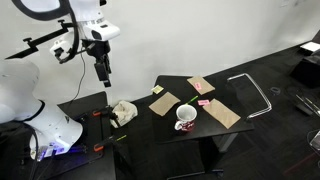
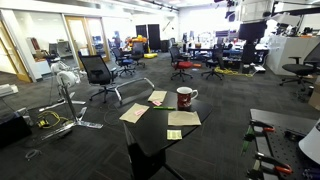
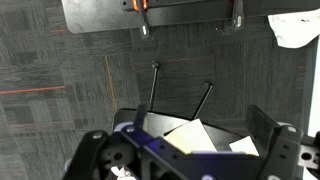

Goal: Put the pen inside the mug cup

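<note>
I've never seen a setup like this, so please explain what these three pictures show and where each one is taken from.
The white machine is a robot arm. Its gripper is the pinching part, and it hangs in the air beside a black table, open and holding nothing. Two pictures come from cameras standing in the room. The third looks down from the arm's wrist. On the table are a red mug, brown paper pieces and two small pink objects. I can pick out the pen.

Counted one mug on the counter, three brown paper pieces, one short pen, two tiny pink things, plus one crumpled white cloth off to the side.
</note>
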`<action>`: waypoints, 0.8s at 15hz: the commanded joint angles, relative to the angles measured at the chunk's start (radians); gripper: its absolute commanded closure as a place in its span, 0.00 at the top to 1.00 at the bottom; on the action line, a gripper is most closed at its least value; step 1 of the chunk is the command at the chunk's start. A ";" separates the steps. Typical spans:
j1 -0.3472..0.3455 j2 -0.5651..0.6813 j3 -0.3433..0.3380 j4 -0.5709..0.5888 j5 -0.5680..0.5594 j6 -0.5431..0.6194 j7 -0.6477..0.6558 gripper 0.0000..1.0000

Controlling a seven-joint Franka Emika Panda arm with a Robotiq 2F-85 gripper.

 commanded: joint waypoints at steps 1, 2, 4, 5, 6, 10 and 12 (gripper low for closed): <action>0.002 0.097 0.022 0.113 -0.049 0.023 0.002 1.00; 0.001 0.122 0.026 0.144 -0.061 0.028 0.004 1.00; 0.002 0.189 0.030 0.223 -0.091 0.024 -0.005 1.00; 0.004 0.227 0.032 0.263 -0.108 0.024 -0.014 1.00; 0.006 0.260 0.034 0.299 -0.125 0.027 -0.020 1.00; 0.023 0.411 0.022 0.436 -0.177 0.055 -0.090 1.00; 0.030 0.476 0.013 0.482 -0.193 0.087 -0.135 1.00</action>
